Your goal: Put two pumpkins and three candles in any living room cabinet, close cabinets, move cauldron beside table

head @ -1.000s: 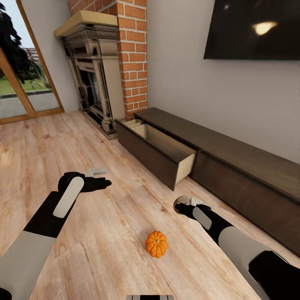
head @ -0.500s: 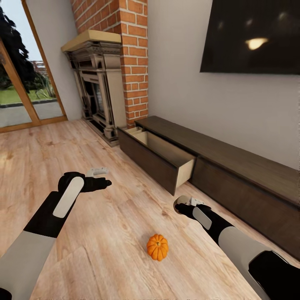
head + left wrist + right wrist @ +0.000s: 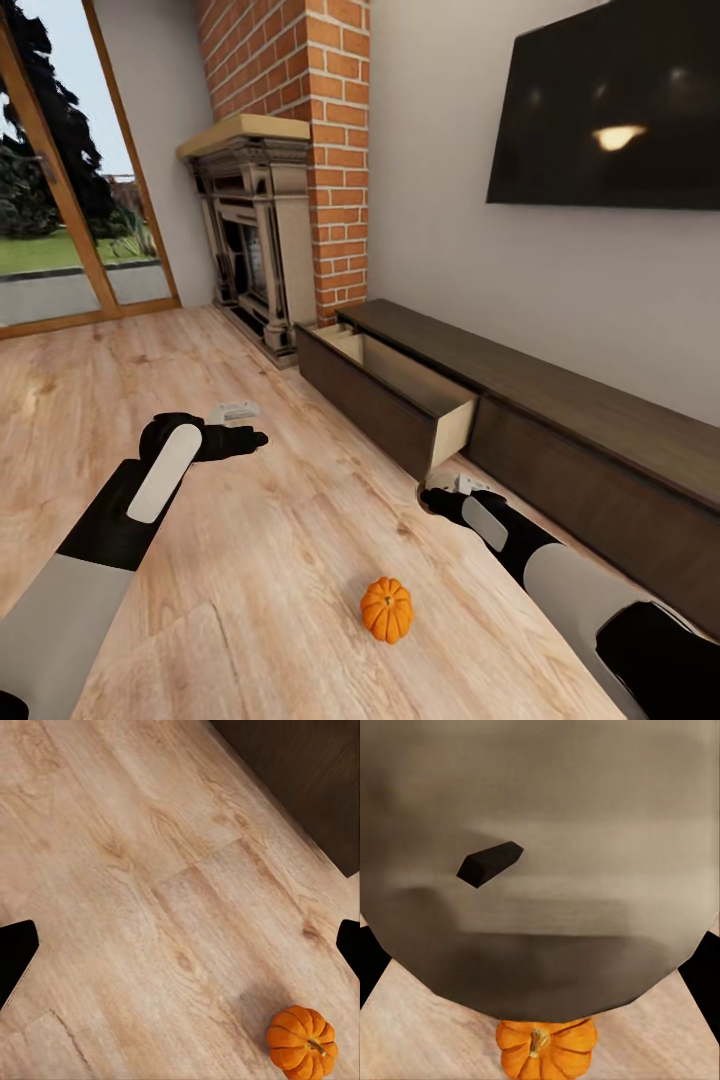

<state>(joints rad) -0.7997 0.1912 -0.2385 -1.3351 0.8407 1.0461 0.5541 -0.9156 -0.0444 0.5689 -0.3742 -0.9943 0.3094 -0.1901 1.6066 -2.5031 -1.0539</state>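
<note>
Head view, hidden: right gripper [image 3: 432, 494] is showing a pale object between its tips; jaw state cannot be told.
Head view, arms: left gripper [image 3: 250, 438] is reaching forward over the floor [image 3: 120, 380], jaws unclear.
Head view, room: pumpkin [image 3: 387, 609] is sitting on the floor; cabinet [image 3: 560, 440] drawer [image 3: 400, 385] is standing open.
Left wrist: pumpkin [image 3: 302, 1041] is lying on the floor at the lower right, outside the gap between spread fingertips [image 3: 15, 956].
Right wrist: candle [image 3: 540, 862] is blocking the view, pinched between the jaws; pumpkin [image 3: 546, 1047] is peeking from behind it.

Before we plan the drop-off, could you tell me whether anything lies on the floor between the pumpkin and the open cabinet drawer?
Nothing visible does: bare floor separates the pumpkin from the open drawer.
</note>
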